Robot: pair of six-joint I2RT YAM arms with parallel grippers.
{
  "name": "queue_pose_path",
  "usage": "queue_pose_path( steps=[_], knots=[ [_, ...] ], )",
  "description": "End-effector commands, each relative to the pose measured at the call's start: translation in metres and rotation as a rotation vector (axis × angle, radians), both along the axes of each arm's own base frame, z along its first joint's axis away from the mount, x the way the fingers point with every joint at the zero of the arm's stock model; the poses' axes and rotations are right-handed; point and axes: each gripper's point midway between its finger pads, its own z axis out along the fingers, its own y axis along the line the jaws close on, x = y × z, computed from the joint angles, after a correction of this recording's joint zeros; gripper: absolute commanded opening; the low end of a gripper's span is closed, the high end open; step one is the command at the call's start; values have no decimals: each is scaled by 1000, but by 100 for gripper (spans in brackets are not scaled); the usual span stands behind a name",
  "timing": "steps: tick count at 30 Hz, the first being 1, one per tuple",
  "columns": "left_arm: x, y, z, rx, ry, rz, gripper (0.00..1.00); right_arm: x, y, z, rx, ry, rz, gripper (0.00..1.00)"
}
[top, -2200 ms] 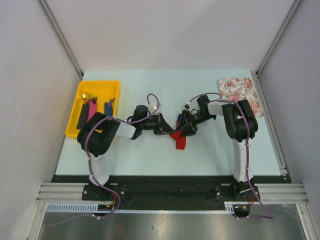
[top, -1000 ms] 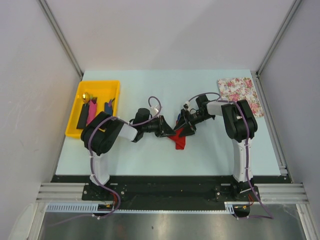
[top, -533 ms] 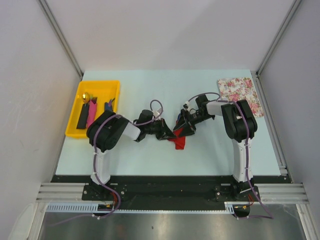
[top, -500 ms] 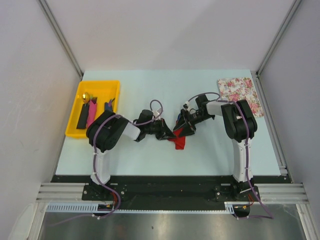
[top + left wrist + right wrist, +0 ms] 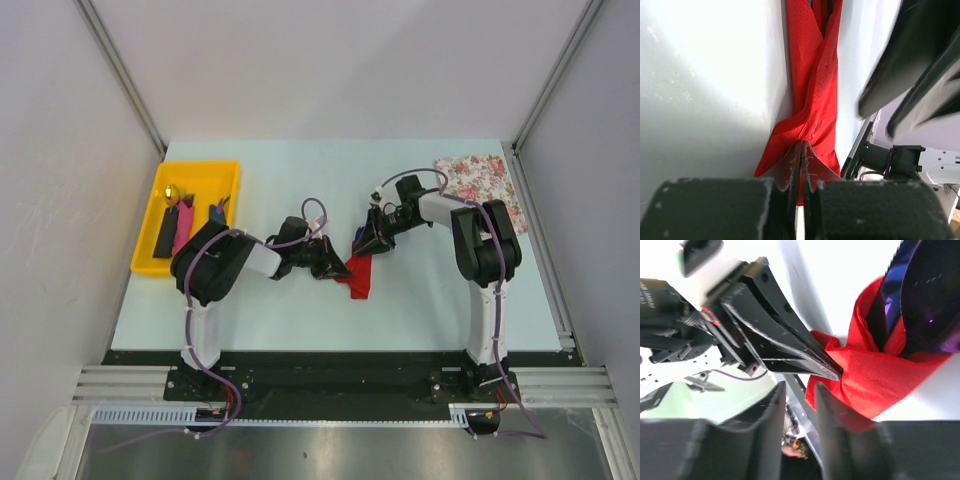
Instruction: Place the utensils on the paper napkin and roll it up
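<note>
Right of the tray (image 5: 200,180), the napkin (image 5: 358,280) wraps the utensils (image 5: 920,295), its edge pinched in the closed left gripper (image 5: 344,268). The right gripper (image 5: 368,243), narrowly parted and empty, has backed off it.

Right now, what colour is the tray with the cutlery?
Yellow; the tray shows best in the top view.

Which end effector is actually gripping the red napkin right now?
The left end effector: its jaws are shut on a fold of the napkin. The right end effector has a gap between its fingers with nothing in it.
</note>
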Motion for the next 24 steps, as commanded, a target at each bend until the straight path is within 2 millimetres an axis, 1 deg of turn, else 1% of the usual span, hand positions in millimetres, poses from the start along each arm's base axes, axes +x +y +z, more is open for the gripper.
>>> queue_pose_path(
  steps=[1, 2, 4, 5, 7, 10, 15, 19, 22, 24],
  knots=[
    [-9, 19, -37, 166, 31, 29, 4, 18, -2, 17, -28, -85, -34, 27],
    [-9, 18, -35, 164, 27, 27, 4, 17, -2, 9, -44, -75, -34, 25],
    [-9, 20, -36, 172, 26, 28, 4, 17, -4, 1, -64, -79, -31, 24],
    [-8, 20, -35, 174, 23, 31, 4, 18, -4, -3, -76, -81, -32, 21],
    [-9, 22, -36, 183, 25, 30, 3, 21, -3, -10, -90, -88, -29, 21],
    [-10, 20, -36, 193, 13, 17, 3, 27, 2, -13, -86, -97, -41, 22],
    [-11, 19, -36, 210, 2, 7, 3, 43, 5, -7, -80, -125, -73, 22],
    [-12, 18, -37, 218, -4, -2, 3, 58, 3, -11, -102, -144, -107, 22],
    [-13, 17, -34, 219, -13, -7, 3, 65, 3, -15, -120, -159, -120, 21],
    [-13, 18, -36, 224, -14, -8, 3, 65, 2, -21, -133, -149, -119, 21]
  ],
)
